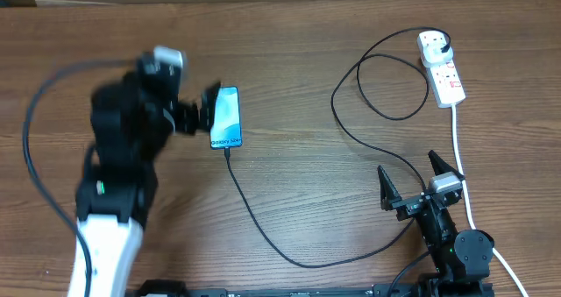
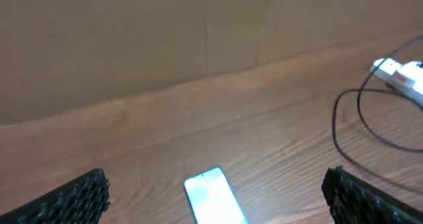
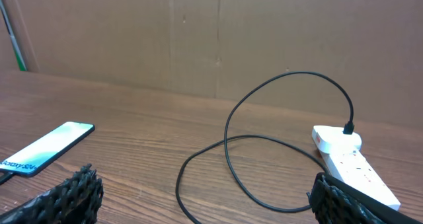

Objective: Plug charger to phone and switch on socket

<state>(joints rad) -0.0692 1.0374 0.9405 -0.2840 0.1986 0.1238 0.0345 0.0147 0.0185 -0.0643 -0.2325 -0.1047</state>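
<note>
Two grippers stand spread, and neither holds anything. The left gripper (image 1: 207, 111) hovers just beside the left long edge of the phone (image 1: 226, 116), and we see it blurred in the overhead view. From its wrist camera its fingers (image 2: 73, 201) sit wide apart at the lower corners, with the lit top end of the phone showing between them.

The phone lies flat on the wooden table (image 1: 307, 87), screen up and glowing light blue, left of the middle. The charger (image 1: 263, 227) meets its lower edge with the small connector tip — whether it is fully seated we cannot tell. From there the black cable runs toward the robot, curves right past the right gripper (image 1: 408, 164), loops back and ends in a white plug adapter at the far end of the socket (image 1: 442, 69).

The socket lies at the far right of the table, its thick white cord (image 1: 463, 170) trailing toward the robot's side. We cannot make out how its switch stands. The right gripper rests near the front edge — well apart from the phone and the socket.
</note>
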